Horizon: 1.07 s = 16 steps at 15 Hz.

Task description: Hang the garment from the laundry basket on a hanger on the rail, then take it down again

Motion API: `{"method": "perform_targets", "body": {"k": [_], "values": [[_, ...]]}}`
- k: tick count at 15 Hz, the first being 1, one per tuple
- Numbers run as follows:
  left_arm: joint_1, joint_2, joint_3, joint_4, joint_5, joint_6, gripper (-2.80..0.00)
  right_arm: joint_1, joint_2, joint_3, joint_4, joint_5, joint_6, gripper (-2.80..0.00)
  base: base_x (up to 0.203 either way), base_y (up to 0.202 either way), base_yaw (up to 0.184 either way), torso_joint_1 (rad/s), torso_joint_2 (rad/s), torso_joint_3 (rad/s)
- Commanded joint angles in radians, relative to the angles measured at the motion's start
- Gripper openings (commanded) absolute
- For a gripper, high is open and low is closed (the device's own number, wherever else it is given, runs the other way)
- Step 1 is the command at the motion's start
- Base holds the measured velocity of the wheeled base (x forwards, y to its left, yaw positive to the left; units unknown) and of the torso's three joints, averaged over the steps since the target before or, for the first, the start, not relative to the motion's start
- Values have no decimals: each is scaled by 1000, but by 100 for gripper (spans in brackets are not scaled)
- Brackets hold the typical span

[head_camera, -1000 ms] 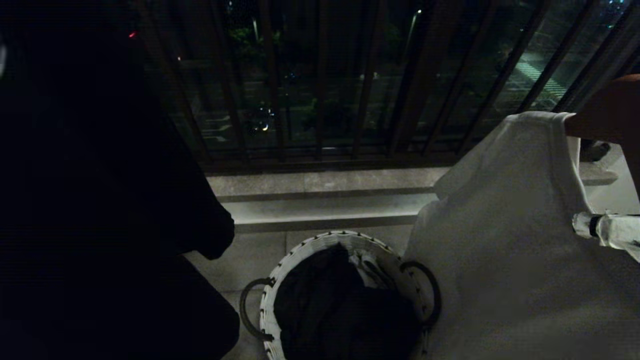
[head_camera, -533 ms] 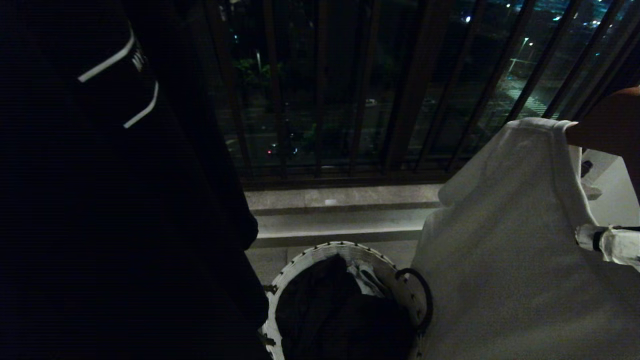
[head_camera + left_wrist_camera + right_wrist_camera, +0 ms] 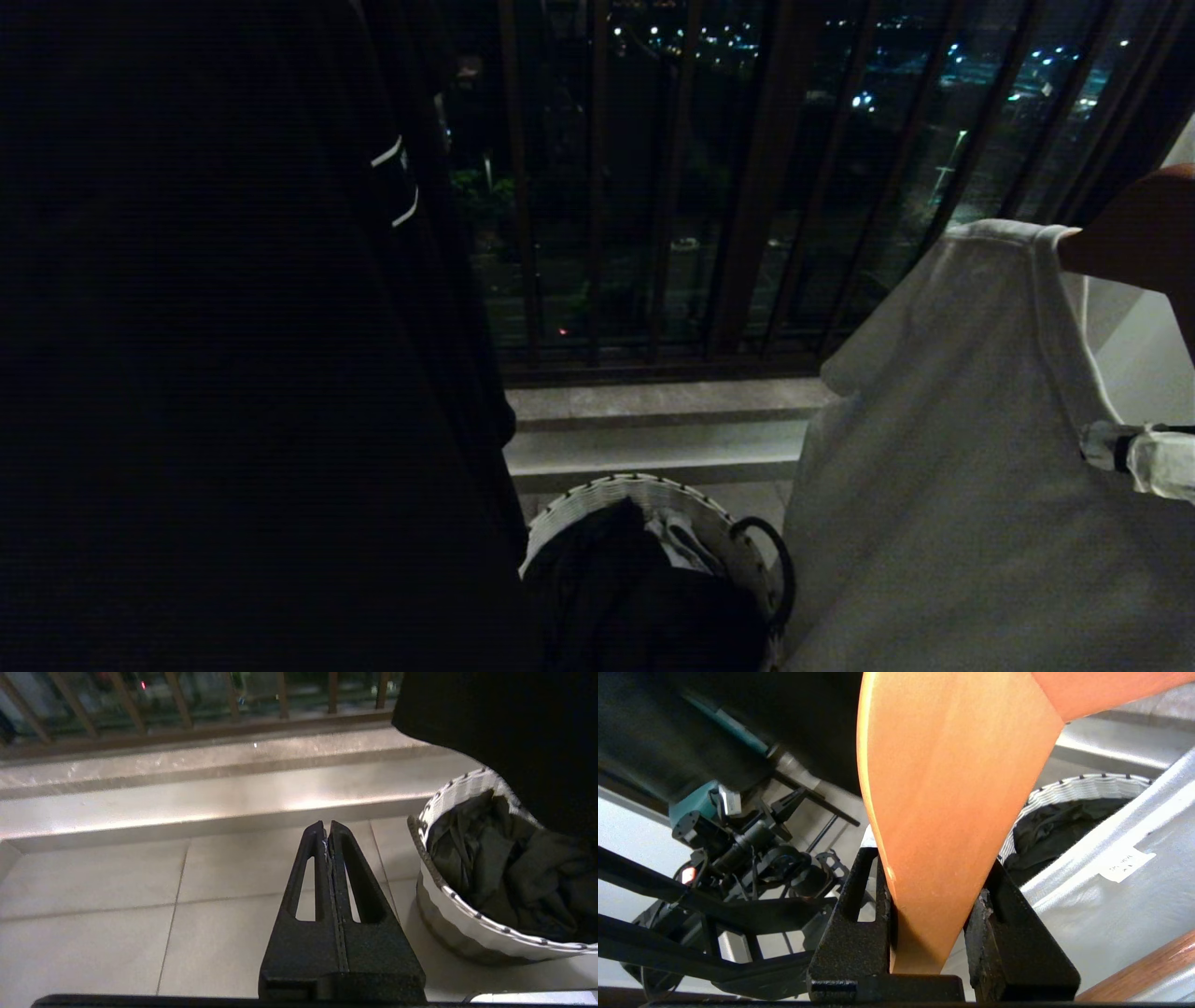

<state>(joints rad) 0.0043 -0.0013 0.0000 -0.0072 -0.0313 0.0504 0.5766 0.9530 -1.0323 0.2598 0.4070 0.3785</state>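
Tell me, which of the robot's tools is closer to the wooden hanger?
The right. The right tool is clamped on the wooden hanger carrying the white shirt. The left tool is shut and empty, low beside the laundry basket.

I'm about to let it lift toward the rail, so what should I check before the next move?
1. Right gripper jaws clamped on the wooden hanger: ok.
2. White garment draped on the hanger: ok.
3. Left gripper jaws shut, empty, away from the work: ok.
4. Laundry basket holds dark clothes, clear of the white garment: cannot tell.
5. Rail in sight: not ok, no view shows it.
6. Black hanging garment apart from the white garment: ok.
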Motion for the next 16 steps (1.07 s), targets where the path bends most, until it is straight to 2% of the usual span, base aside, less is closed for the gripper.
{"method": "perform_targets", "body": {"k": [1, 9, 16], "values": [[0, 0, 3, 0, -1, 1, -280, 0, 3, 3, 1, 3, 2, -280, 0, 0, 0, 2, 2, 198], [0, 0, 3, 0, 1, 2, -280, 0, 3, -2, -2, 3, 2, -280, 0, 0, 0, 1, 0, 201], [0, 0, 3, 0, -1, 0, -280, 0, 0, -2, -2, 3, 2, -280, 0, 0, 0, 2, -35, 5]]}}
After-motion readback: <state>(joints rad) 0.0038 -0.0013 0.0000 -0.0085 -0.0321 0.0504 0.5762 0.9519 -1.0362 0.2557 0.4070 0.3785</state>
